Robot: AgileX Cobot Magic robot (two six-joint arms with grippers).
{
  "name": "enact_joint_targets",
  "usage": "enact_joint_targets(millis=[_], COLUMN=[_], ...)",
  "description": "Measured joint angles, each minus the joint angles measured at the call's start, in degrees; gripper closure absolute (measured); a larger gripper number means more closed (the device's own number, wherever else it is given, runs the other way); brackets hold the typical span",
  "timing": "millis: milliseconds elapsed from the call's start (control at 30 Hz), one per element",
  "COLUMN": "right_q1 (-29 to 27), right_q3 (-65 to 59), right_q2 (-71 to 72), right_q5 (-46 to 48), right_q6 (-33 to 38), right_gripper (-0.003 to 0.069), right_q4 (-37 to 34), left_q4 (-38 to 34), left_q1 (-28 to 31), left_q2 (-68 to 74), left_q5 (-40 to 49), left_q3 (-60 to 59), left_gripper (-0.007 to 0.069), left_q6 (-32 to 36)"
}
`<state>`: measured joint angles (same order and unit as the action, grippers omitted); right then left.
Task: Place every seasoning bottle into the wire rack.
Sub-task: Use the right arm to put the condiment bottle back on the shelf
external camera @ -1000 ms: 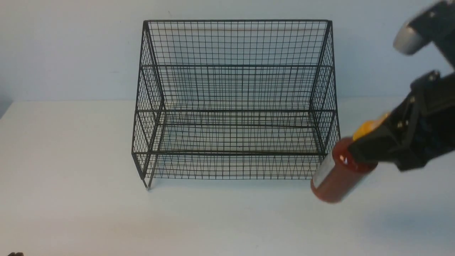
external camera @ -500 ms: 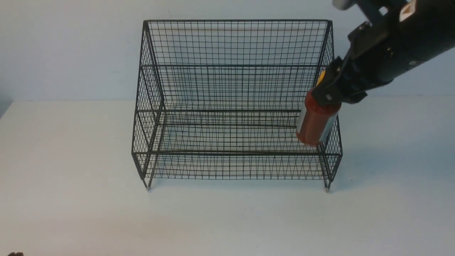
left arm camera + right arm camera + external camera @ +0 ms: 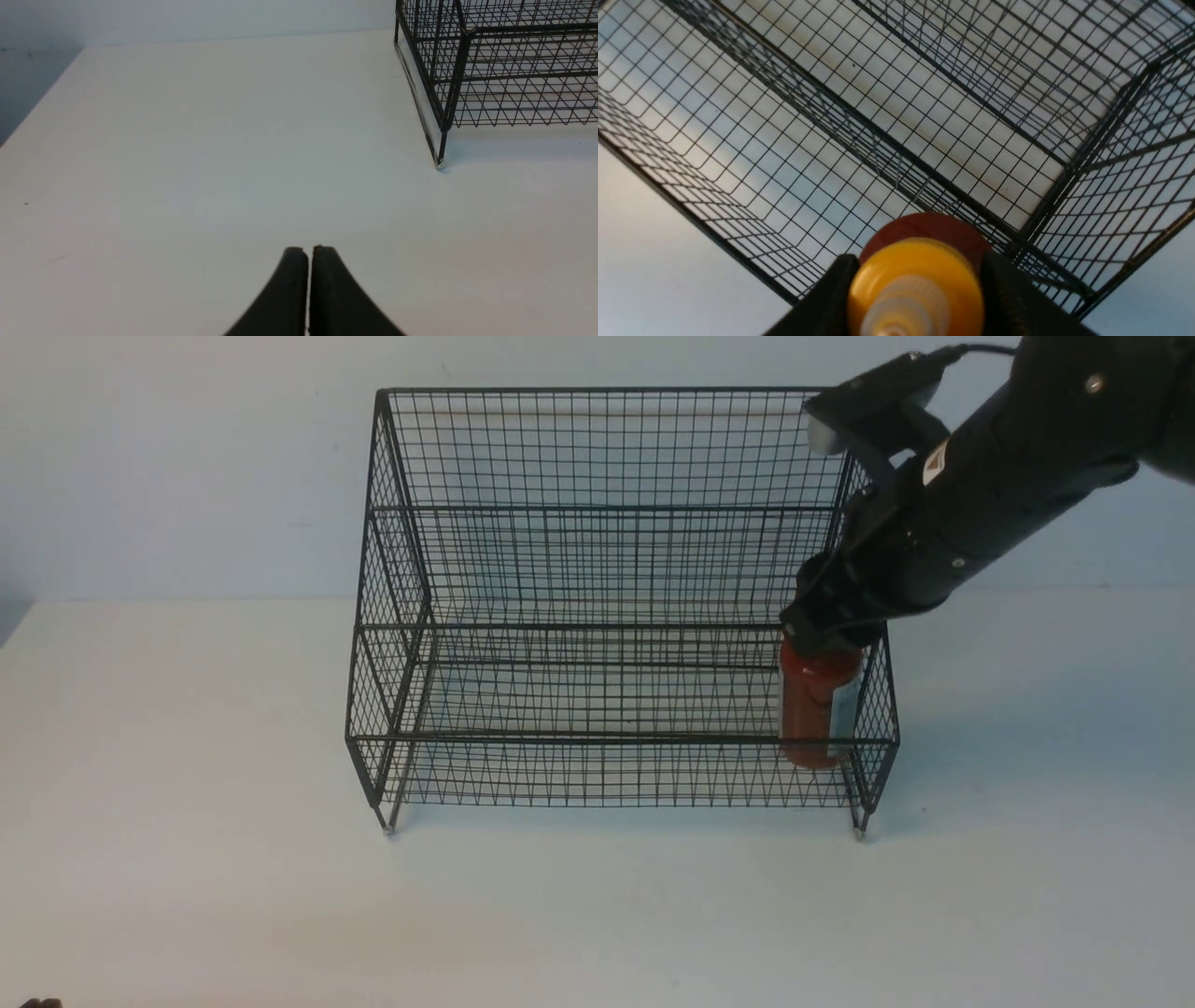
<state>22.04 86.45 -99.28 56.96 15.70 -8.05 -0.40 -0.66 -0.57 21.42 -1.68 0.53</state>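
The black wire rack stands at the middle of the white table. My right gripper is shut on the seasoning bottle, a red-brown bottle with a white label, held upright inside the rack's lowest tier at its right end. In the right wrist view the yellow cap and cream nozzle sit between the two black fingers, above the rack's mesh floor. My left gripper is shut and empty, low over the bare table, left of the rack's front left foot.
The white table runs wide around the rack, with a pale wall behind. The table's left edge shows in the left wrist view. No other bottles are in view.
My right arm swung the bottle from outside the rack's front right corner up over the side, then lowered it upright into the lowest tier. The left gripper has not moved.
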Motion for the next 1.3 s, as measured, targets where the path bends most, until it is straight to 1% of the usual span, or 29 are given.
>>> enact_joint_targets(millis=[167, 400, 667, 867, 967, 1000, 1133, 1167, 1233, 1300], right_q1=[0.0, 0.1, 0.1, 0.1, 0.1, 0.1, 0.1, 0.1, 0.1, 0.1], right_q3=[0.0, 0.0, 0.0, 0.2, 0.4, 0.5, 0.6, 0.6, 0.9, 1.7], right_q2=[-0.2, -0.2, -0.5, -2.4, -2.5, -2.5, -2.5, -2.5, -2.5, -2.5], right_q5=[-0.1, 0.2, 0.9, 1.6, 2.0, 2.0, 2.1, 2.1, 2.8, 4.1], right_q6=[-8.6, -17.6, -24.3, -25.2, -25.2, -25.2, -25.2, -25.3, -25.3, -25.3], right_gripper=[0.0358, 0.0358, 0.0358, 0.0356, 0.0330, 0.0310, 0.0221, 0.0177, 0.0125, 0.0097], right_q4=[3.6, 6.6, 8.0, 8.0, 8.7, 9.2, 10.2, 10.3, 10.4, 10.4], left_q4=[0.0, 0.0, 0.0, 0.0, 0.0, 0.0, 0.0, 0.0, 0.0, 0.0], left_q1=[0.0, 0.0, 0.0, 0.0, 0.0, 0.0, 0.0, 0.0, 0.0, 0.0], left_q2=[0.0, 0.0, 0.0, 0.0, 0.0, 0.0, 0.0, 0.0, 0.0, 0.0], left_q5=[0.0, 0.0, 0.0, 0.0, 0.0, 0.0, 0.0, 0.0, 0.0, 0.0], left_q3=[0.0, 0.0, 0.0, 0.0, 0.0, 0.0, 0.0, 0.0, 0.0, 0.0], left_gripper=[0.0629, 0.0629, 0.0629, 0.0629, 0.0629, 0.0629, 0.0629, 0.0629, 0.0629, 0.0629], left_q6=[0.0, 0.0, 0.0, 0.0, 0.0, 0.0, 0.0, 0.0, 0.0, 0.0])
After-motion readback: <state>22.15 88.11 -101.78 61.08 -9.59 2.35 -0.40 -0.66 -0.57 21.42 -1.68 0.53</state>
